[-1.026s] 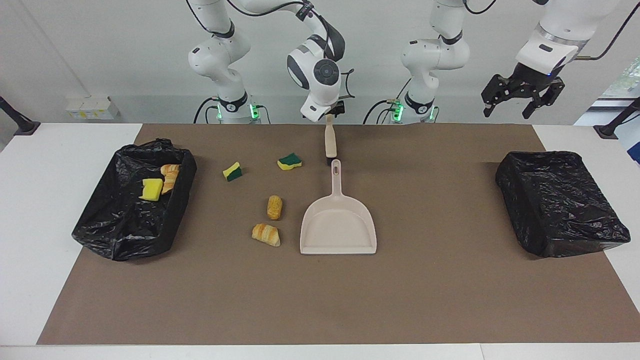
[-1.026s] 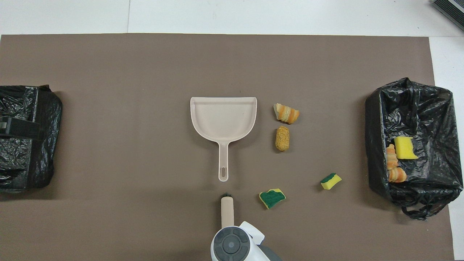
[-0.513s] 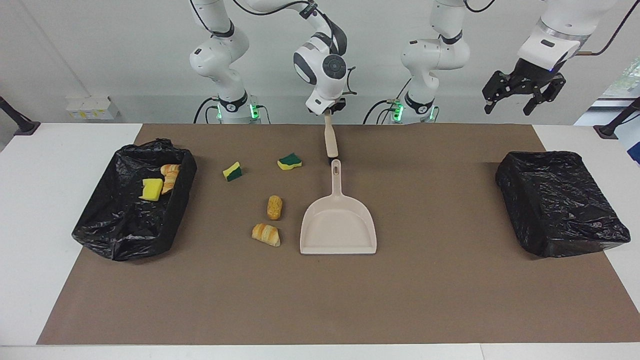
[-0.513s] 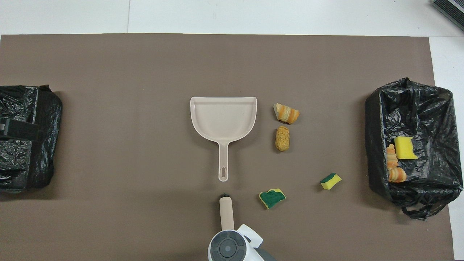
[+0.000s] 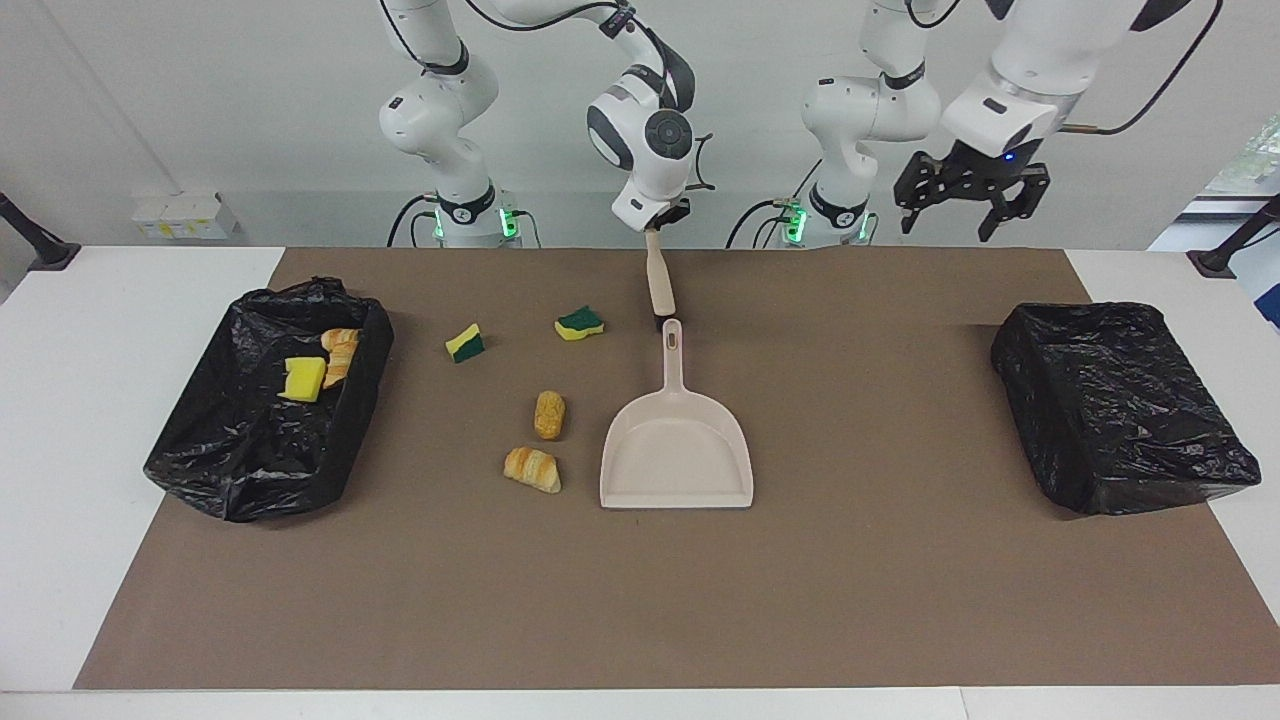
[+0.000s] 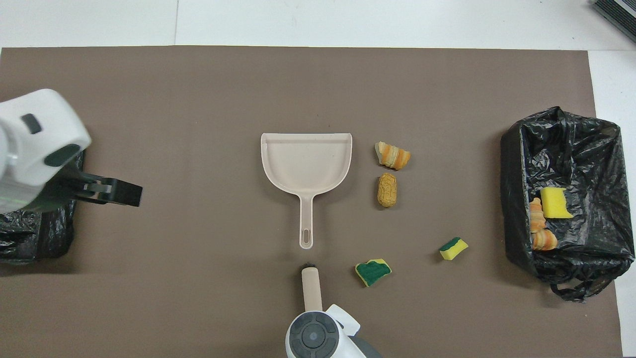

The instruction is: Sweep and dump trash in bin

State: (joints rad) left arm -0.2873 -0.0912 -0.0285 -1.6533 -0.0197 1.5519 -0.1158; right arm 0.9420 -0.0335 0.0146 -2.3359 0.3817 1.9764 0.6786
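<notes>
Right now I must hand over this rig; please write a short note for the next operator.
Right gripper: shut on the brush handle, brush tip down near the dustpan handle.
Left gripper: open, empty, in the air at the left arm's end of the table.
Done: a yellow sponge and bread pieces lie in the bin at the right arm's end.
Left: two green-yellow sponge chunks and one bread piece and one peanut-like piece lie on the mat beside the empty dustpan. The other bin holds no visible trash.

pale pink dustpan (image 5: 676,448), black bin bags (image 5: 1118,405), brown mat (image 5: 880,580)
</notes>
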